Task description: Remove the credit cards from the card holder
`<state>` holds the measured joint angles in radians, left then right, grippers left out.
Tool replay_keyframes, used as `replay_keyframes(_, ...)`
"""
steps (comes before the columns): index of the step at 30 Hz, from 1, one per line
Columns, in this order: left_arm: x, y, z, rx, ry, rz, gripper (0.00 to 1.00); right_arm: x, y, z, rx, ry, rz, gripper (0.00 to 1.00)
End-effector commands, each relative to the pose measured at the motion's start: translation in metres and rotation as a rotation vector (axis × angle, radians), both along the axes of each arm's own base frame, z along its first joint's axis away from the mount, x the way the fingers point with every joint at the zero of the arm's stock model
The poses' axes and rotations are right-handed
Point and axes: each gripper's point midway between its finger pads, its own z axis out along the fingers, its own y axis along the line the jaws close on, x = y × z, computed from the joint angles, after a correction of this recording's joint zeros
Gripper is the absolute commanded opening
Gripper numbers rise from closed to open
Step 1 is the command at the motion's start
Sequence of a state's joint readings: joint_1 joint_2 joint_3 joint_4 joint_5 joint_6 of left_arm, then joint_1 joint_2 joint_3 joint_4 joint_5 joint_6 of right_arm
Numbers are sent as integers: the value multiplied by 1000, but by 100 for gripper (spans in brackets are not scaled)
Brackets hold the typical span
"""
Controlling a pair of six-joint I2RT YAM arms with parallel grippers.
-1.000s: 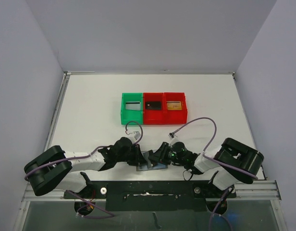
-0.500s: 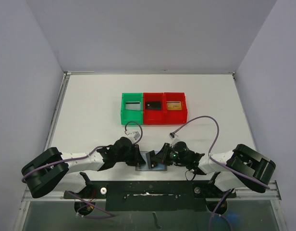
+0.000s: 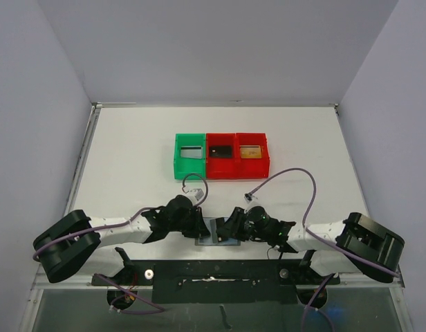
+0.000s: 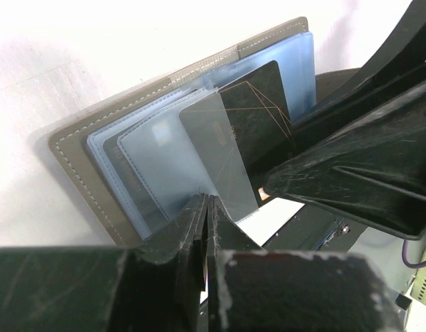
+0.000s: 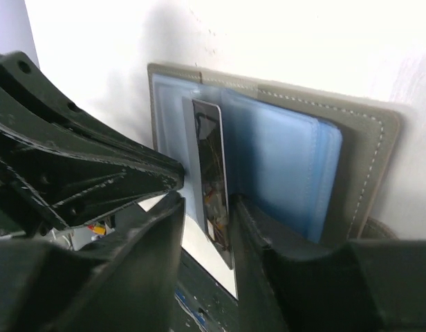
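The wallet (image 3: pixel 214 232) lies open on the table (image 3: pixel 130 152) at 6 o'clock, by the near edge. The left gripper (image 3: pixel 199 225) is at the wallet's 9, the right gripper (image 3: pixel 230 225) at its 3. A card (image 4: pixel 258 131) juts from a middle pocket, between the right gripper's fingers (image 5: pixel 282 277). Three bins (image 3: pixel 222 155) sit in a row at the wallet's 12, well apart from it, with cards (image 3: pixel 221 150) inside.

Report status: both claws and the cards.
Left claw shut on wallet's clear pocket. Right claw straddles black card, grip unclear. Card partly out of its pocket. Bins far behind, not in the way.
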<state>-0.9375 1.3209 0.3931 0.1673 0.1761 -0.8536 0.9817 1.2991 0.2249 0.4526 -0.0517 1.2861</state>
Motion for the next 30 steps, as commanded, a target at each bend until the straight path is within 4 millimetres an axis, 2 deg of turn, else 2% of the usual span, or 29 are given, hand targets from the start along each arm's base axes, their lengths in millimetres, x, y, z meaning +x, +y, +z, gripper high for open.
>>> replay_keyframes(1, -3, -2, 1, 45, -5, -48, 0, 13, -1, 22, -6, -86, 30, 41)
replay_keyframes(2, -3, -2, 2, 54, -6, -51, 0, 14, -2, 24, -15, -92, 42, 44)
replay_keyframes(5, -2, -2, 2, 61, -11, -51, 0, 15, -7, 28, -9, -106, 87, 44)
replay_keyframes(7, 0, -3, 3, 58, -12, -45, 0, 15, -2, 37, 52, -136, 139, 44)
replay_keyframes(13, 0, -6, -2, 70, 1, -54, 0, 18, 1, 21, 20, -83, 168, 41)
replay_keyframes(18, -1, -6, -10, 88, 14, -52, 0, 20, 6, 22, 58, -89, 175, 32)
replay_keyframes(27, -2, -2, -14, 100, 9, -40, 0, 22, 0, 32, 93, -134, 188, 4)
replay_keyframes(30, 0, -2, -12, 100, 1, -30, 0, 20, 1, 36, 105, -148, 210, 2)
